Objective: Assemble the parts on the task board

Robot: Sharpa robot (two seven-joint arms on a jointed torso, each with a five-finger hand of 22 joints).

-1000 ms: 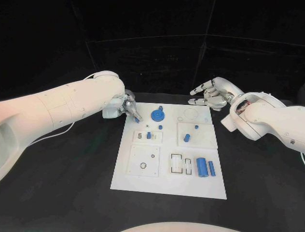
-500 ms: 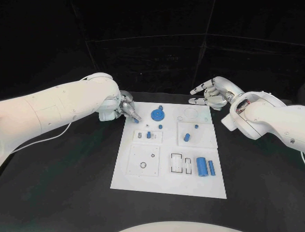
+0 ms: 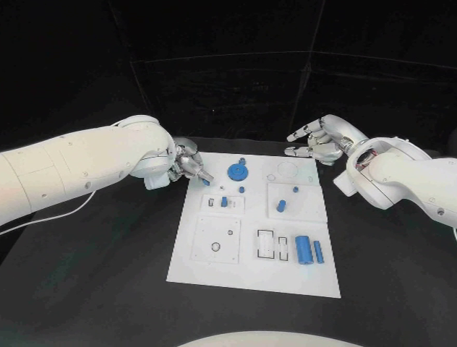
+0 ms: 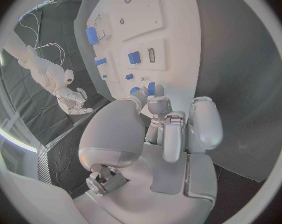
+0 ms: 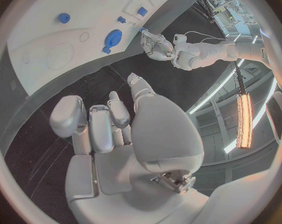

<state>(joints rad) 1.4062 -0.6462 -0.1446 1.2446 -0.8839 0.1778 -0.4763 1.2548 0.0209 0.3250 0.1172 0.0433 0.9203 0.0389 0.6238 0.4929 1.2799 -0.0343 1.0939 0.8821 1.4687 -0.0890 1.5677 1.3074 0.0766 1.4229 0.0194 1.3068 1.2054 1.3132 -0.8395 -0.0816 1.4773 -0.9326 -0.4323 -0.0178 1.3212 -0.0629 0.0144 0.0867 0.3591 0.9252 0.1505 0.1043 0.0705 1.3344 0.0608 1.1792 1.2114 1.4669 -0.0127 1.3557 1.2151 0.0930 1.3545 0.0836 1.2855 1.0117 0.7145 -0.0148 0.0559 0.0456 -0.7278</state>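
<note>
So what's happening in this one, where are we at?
The robot is working on the white task board with small blue parts on it. Its left hand is at the board's far left corner, fingers pinching a small blue part there. The right hand hovers just beyond the far right corner, holding nothing, fingers loosely curled. A blue gear sits near the far edge, and two blue cylinders lie side by side nearer the robot.
</note>
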